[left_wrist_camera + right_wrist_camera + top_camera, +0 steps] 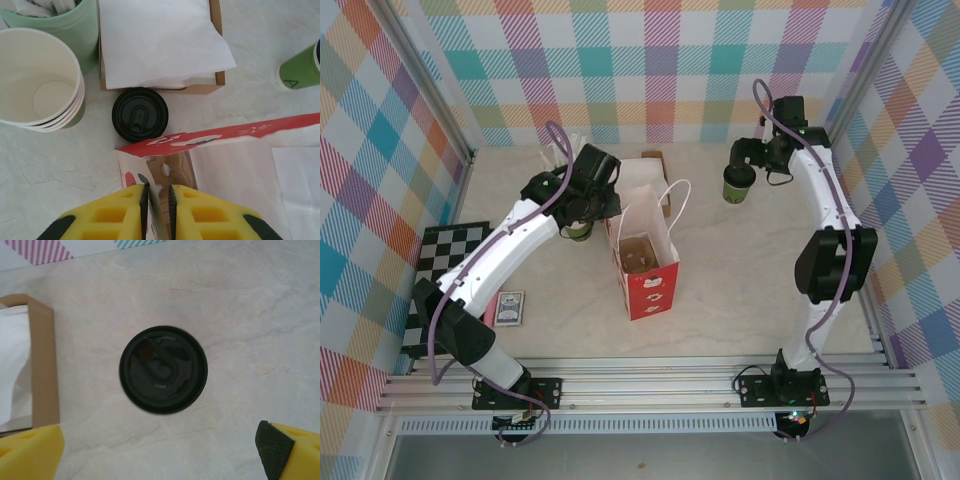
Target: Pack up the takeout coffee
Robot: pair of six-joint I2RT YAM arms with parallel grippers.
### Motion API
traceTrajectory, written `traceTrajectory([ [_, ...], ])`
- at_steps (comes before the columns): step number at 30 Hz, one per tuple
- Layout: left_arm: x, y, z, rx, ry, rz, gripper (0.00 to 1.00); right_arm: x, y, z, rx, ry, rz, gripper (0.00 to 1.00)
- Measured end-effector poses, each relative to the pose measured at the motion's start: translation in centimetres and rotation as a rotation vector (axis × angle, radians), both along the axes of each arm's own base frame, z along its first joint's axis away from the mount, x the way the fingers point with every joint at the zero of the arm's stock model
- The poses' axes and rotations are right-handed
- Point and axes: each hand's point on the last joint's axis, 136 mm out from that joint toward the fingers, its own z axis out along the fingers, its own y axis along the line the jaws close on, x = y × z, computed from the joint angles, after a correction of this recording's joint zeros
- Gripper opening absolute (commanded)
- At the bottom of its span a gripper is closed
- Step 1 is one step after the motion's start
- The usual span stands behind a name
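Though the lid [163, 369] hides the body of the takeout coffee [739, 183], the right end effector [160, 455] gapes above it; the left end effector [158, 206] is narrow at the rim of the bag [225, 132] (cardboard [640, 255] inside, grip unclear).

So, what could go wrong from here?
The left claw seems to be opening around the thin rim of the red and white paper bag; it may slip or tear. The open right claw hangs above the green paper cup with a round black plastic lid; a squeeze on the lid could pop it.
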Motion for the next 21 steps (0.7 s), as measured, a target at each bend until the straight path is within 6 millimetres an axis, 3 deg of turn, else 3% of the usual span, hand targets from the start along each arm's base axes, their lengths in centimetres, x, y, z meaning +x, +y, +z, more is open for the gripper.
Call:
traceTrajectory([
  [2, 0.0, 0.1, 0.0, 0.001, 0.001, -0.008, 0.67, 1.1, -0.2, -1.3, -0.01, 0.027, 0.01, 1.0],
  [4, 0.1, 0.4, 0.3, 0.003, -0.008, -0.008, 0.86, 1.9, -0.2, -2.7, -0.015, 0.06, 0.022, 1.0],
  [7, -0.5, 1.9, 1.0, 0.006, -0.048, 0.019, 0.98, 2.8, 0.1, -4.8, -0.017, 0.104, 0.05, 1.0],
  [15, -2.9, 8.5, 3.6, -0.009, -0.194, 0.208, 1.0, 3.6, 0.7, -7.2, -0.003, 0.161, 0.095, 1.0],
  [21, -3.2, 9.7, 2.7, 0.002, -0.187, 0.262, 1.0, 3.7, 1.1, -8.1, 0.02, 0.183, 0.099, 1.0],
])
